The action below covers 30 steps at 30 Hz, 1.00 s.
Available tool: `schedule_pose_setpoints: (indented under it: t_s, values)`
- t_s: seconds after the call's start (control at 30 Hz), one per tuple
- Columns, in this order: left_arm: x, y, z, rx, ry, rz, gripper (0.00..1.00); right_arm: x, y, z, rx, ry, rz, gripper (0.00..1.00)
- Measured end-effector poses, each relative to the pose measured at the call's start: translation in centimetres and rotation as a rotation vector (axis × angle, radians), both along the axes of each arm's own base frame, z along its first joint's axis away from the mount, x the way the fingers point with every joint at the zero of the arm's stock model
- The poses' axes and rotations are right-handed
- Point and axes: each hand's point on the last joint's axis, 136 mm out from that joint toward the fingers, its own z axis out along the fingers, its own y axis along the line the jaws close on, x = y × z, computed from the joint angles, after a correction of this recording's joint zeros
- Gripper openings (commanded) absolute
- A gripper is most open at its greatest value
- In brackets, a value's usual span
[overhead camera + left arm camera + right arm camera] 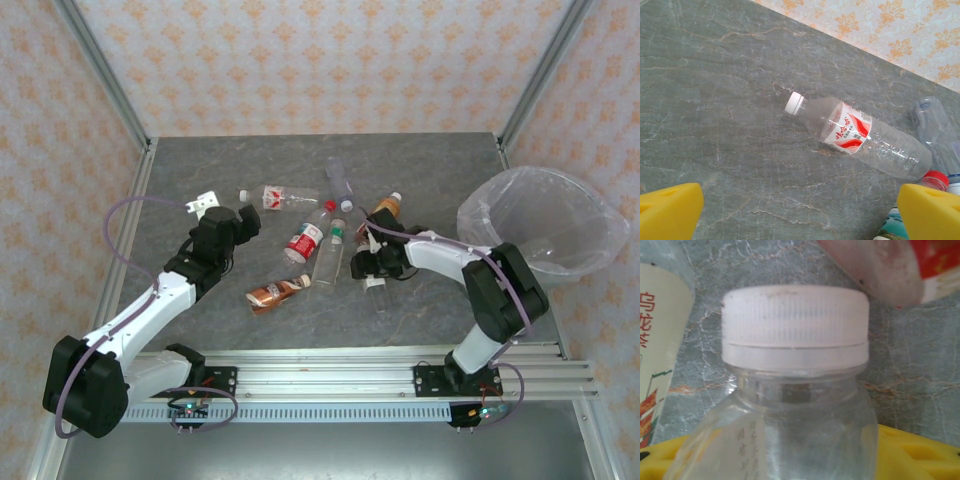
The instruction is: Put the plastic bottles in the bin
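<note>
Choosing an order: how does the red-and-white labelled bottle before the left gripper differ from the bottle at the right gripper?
The labelled bottle lies clear of the left gripper; the other bottle sits between the fingers of the right gripper. The first wears a red-and-white label; the other, faint print. Both are clear, white-capped.

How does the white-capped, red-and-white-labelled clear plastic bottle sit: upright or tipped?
Tipped: the clear plastic bottle lies on its side on the grey table.

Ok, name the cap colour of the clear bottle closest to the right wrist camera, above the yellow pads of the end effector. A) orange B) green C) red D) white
D: in the right wrist view, the clear bottle at the front carries a ribbed white cap on its neck.
</note>
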Motion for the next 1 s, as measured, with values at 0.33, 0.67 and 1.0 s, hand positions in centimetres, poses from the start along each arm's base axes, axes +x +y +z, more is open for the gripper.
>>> schedule_pose_setpoints:
  t_s: [0.33,0.67,1.0]
  values:
    - [0.1,0.0,-0.4,0.004,0.012,0.000,1.00,1.1,-0.7,2.9,-0.003,-0.121,-0.023,0.48]
    - [0.1,0.0,-0.6,-0.001,0.016,0.004,1.00,0.5,-1.3,7.3,0.047,-0.260,-0.009,0.17]
    - [0.1,-0.1,-0.6,-0.011,0.014,0.009,1.00,0.7,-0.7,12.6,0.144,-0.426,0.035,0.00]
